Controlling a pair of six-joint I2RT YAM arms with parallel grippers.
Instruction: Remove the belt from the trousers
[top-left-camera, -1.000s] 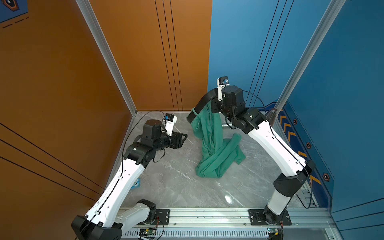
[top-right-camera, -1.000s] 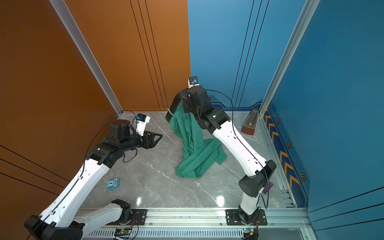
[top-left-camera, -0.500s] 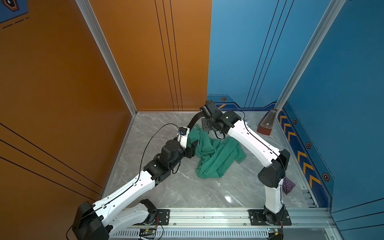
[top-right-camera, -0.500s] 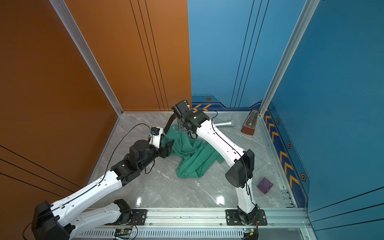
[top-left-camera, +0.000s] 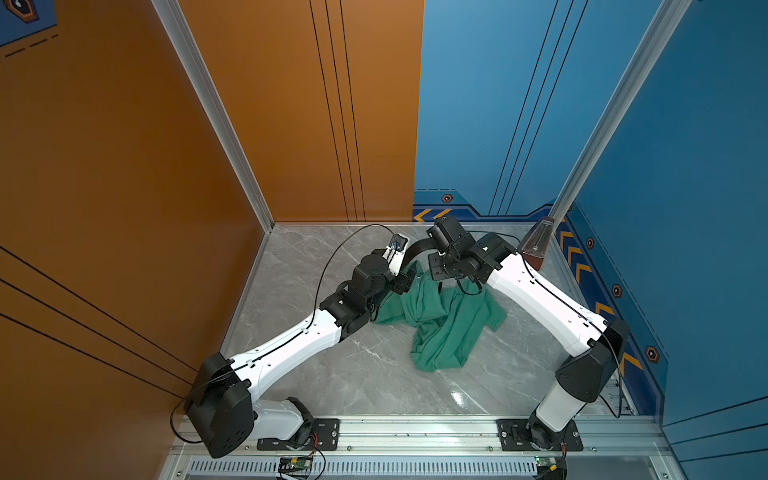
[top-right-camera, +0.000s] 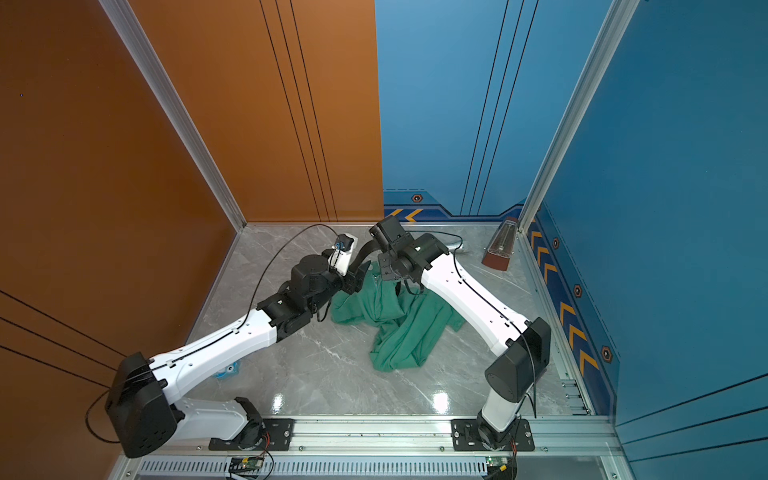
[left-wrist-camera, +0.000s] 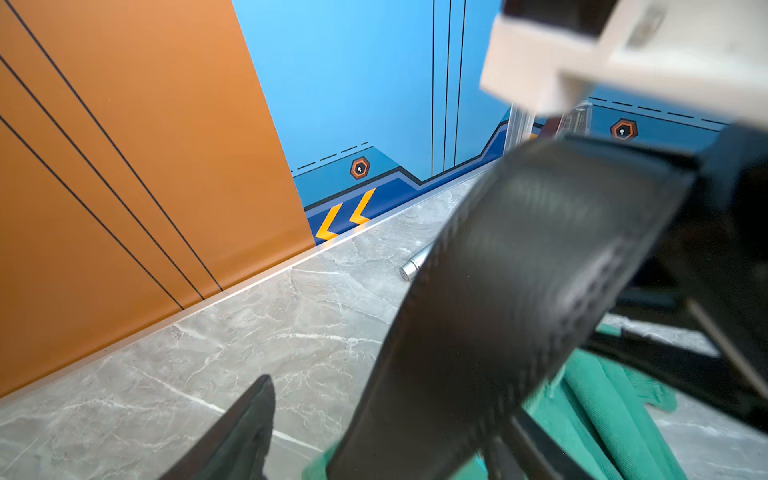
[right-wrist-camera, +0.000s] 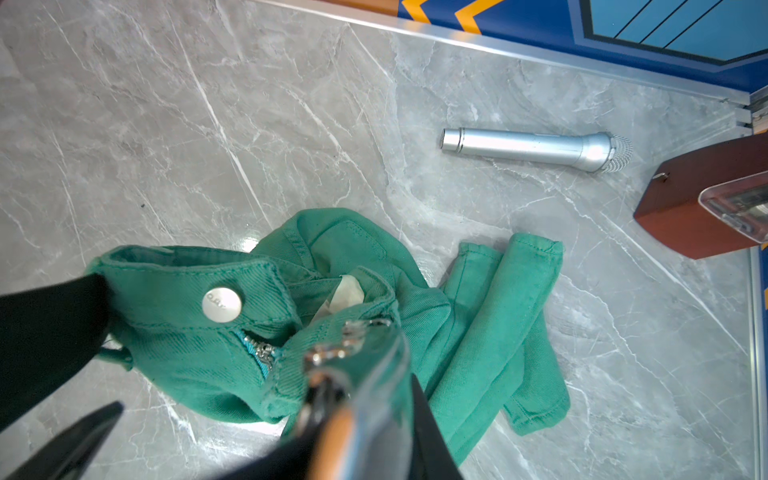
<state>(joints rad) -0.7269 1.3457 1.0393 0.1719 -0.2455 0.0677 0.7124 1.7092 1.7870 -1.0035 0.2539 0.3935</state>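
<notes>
The teal-green trousers (top-left-camera: 446, 328) lie crumpled on the grey floor, waistband (right-wrist-camera: 187, 299) raised toward the back, with the button and open zip showing. The black belt (top-left-camera: 417, 249) arcs up from the waistband between the two wrists; in the left wrist view it is a wide strap (left-wrist-camera: 498, 291). Its silvery buckle (right-wrist-camera: 340, 357) sits blurred between my right gripper's fingers. My right gripper (right-wrist-camera: 268, 399) is shut on the belt at the buckle end. My left gripper (left-wrist-camera: 386, 407) is open, the strap passing between its spread jaws, one finger (left-wrist-camera: 245, 428) clear of it.
A silver microphone (right-wrist-camera: 536, 149) lies near the back wall. A wooden metronome (top-left-camera: 536, 245) stands in the back right corner. A small blue object (top-right-camera: 226, 370) lies under the left arm. Orange and blue walls close in the floor on three sides.
My right arm came down from holding the trousers high, and they now rest on the floor. My left arm reached in from the left to the belt, its jaws spreading wider.
</notes>
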